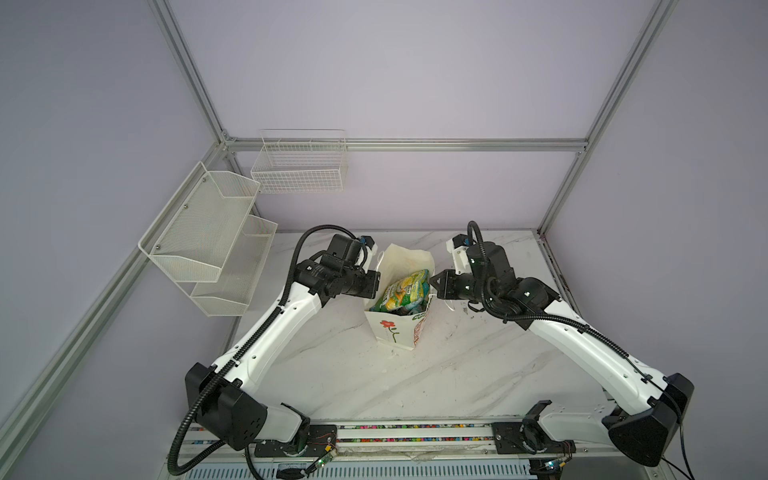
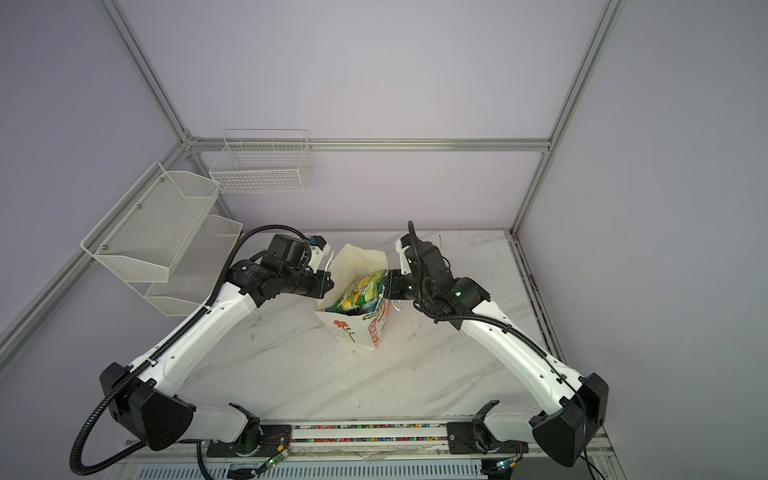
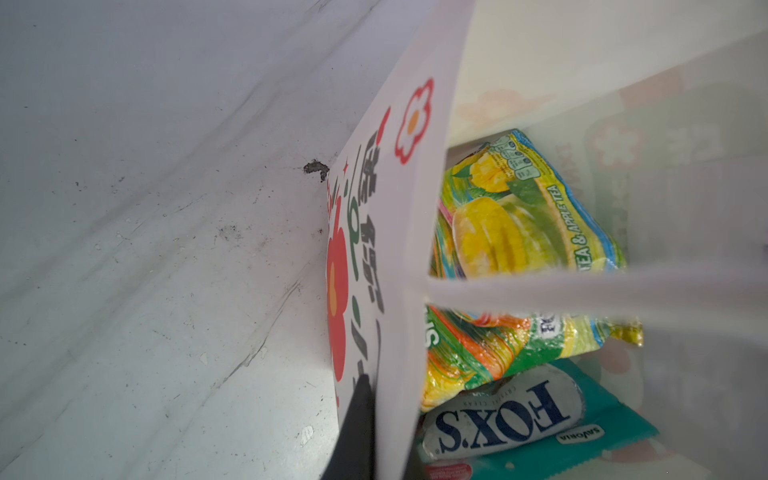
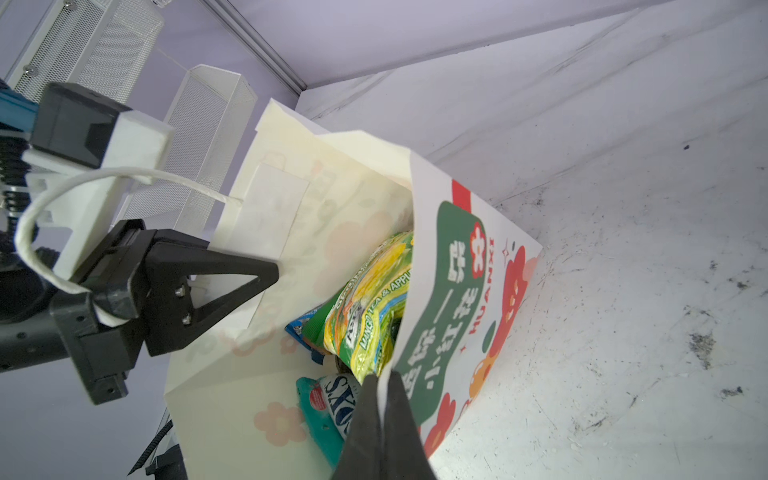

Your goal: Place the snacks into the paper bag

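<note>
One paper bag (image 1: 390, 330) is counted, and in it three snack packets are made out: one green-yellow FOX'S packet (image 1: 409, 289), one teal FOX'S packet (image 3: 615, 419), one blue packet (image 4: 296, 328). Two white baskets are counted: one wire basket (image 1: 299, 170), one two-tier mesh rack (image 1: 203, 232).

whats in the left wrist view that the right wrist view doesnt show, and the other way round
Left wrist only: the whole FOX'S logo on the teal packet. Right wrist only: the left gripper shut on the opposite wall of the paper bag, a white cord handle looped around it, white mesh baskets, the corner of a blue packet. Both: the green-yellow mango and apple tea packet and the teal packet inside the bag.
</note>
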